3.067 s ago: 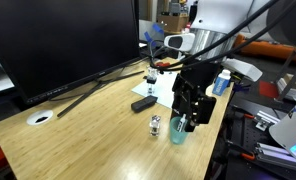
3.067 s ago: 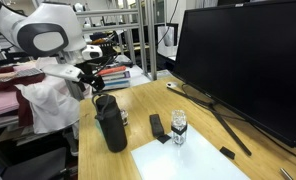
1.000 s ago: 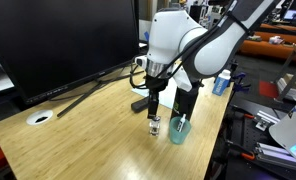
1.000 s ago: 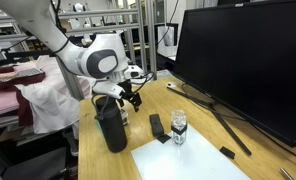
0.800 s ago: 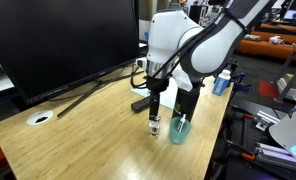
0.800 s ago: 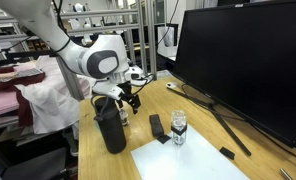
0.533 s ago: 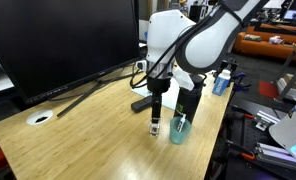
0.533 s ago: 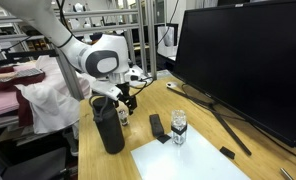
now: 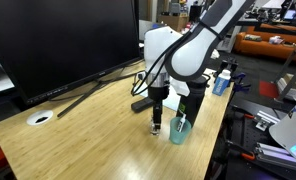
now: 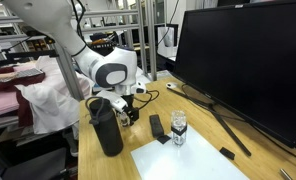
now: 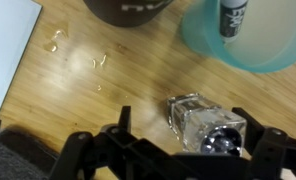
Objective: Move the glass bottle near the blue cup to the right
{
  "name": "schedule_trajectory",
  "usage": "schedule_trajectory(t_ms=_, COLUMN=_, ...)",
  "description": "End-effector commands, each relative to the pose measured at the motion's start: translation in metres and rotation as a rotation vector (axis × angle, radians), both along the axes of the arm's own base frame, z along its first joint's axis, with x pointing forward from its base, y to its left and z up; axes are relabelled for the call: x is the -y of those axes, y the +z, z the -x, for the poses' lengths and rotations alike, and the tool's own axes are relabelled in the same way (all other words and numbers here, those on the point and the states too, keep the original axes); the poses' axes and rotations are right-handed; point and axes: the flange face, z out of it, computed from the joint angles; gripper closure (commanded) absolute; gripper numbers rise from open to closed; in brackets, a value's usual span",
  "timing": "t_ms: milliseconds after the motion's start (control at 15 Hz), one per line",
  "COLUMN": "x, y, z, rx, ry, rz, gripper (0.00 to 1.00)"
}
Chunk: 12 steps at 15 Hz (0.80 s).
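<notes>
Wrist view: tiny clear glass bottle with a silvery top (image 11: 200, 122) stands on the wooden table (image 11: 78, 95) between the fingers of the Robotiq gripper (image 11: 183, 145). The jaws are spread wider than the bottle, with a gap showing on one side, so nothing is clamped yet. That straddle looks set for a side pinch before carrying it right. The translucent teal-blue tumbler (image 11: 203, 40) sits just beside the bottle, not touching it, and the tall black flask (image 11: 128, 8) is close behind. It's a tight spot, and closing may nudge the tumbler. Counts: two small glass bottles, the second glass bottle (image 10: 178, 128) well apart by a flat black block (image 10: 156, 126). One tumbler, one flask, one blue-and-white bottle (image 9: 223, 82), one black monitor (image 10: 238, 60).
</notes>
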Motion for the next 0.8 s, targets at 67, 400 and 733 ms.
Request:
schedule_trajectory(t_ms=67, x=0.000, y=-0.004, z=-0.011, rx=-0.030, ry=0.017, rz=0.000, gripper=0.00)
schedule_trajectory(t_ms=400, x=-0.003, y=-0.003, z=-0.015, rx=-0.026, ry=0.019, rz=-0.012, gripper=0.48)
schedule_trajectory(t_ms=733, x=-0.010, y=0.007, z=-0.014, rx=-0.018, ry=0.029, rz=-0.030, gripper=0.82)
